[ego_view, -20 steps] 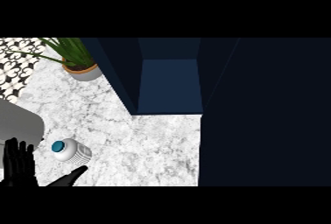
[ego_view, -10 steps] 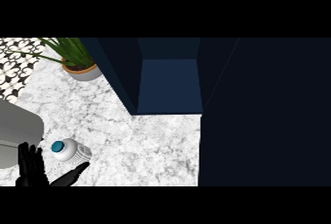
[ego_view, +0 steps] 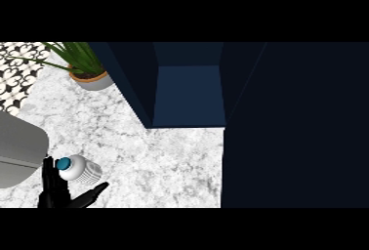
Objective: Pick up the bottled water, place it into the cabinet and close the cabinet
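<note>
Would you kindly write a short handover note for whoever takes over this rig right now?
Left hand: open, fingers straight beside the bottled water, thumb spread below it, not gripping.
Right hand: out of view.
Bottled water: upright on the marble counter, lower left, blue cap on.
Cabinet: open, nothing visible inside.
Done: nothing yet.
Left: grasp the bottle, place it in the cabinet, close the cabinet.

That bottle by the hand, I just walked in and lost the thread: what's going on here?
The robot's left hand is at the bottle on the counter, fingers straight up along its left side and thumb out below it, not closed round it. The bottle stands upright, not lifted. The cabinet behind is open, with nothing visible inside. The right hand is out of view.
</note>
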Controlling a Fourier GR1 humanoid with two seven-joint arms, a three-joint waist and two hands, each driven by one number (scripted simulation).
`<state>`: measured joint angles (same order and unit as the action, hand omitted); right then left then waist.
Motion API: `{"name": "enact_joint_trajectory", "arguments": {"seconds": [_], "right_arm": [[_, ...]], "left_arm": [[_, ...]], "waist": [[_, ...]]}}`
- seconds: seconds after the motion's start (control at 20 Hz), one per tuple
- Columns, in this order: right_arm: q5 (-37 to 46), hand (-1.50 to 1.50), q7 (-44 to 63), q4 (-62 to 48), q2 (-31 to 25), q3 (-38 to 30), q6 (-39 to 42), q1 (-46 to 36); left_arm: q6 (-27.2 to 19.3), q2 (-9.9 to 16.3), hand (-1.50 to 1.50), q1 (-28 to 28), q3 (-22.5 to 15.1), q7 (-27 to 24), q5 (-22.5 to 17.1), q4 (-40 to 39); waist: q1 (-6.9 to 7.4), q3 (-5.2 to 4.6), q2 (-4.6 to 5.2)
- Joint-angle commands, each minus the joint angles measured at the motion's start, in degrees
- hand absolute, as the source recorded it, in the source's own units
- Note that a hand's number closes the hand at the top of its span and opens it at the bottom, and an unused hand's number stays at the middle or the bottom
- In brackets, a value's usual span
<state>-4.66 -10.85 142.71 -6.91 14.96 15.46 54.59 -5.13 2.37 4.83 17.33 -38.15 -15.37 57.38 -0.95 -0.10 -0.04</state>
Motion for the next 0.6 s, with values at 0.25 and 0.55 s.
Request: {"name": "enact_joint_trajectory", "arguments": {"seconds": [0.25, 0.55], "right_arm": [[-5.9, -1.5, -1.4, 7.6, -2.5, -4.2, 2.5, 6.5], [-0.7, -1.5, -1.8, 4.2, -0.6, -0.6, 1.7, 5.0]], "left_arm": [[7.1, 0.0, -1.5, -6.9, 3.2, -12.1, -2.5, -16.6], [9.4, 0.1, 1.5, -9.9, 5.6, -12.9, -5.9, -20.7]], "waist": [[-0.4, 0.02, -0.1], [-0.05, 0.0, 0.02]]}}
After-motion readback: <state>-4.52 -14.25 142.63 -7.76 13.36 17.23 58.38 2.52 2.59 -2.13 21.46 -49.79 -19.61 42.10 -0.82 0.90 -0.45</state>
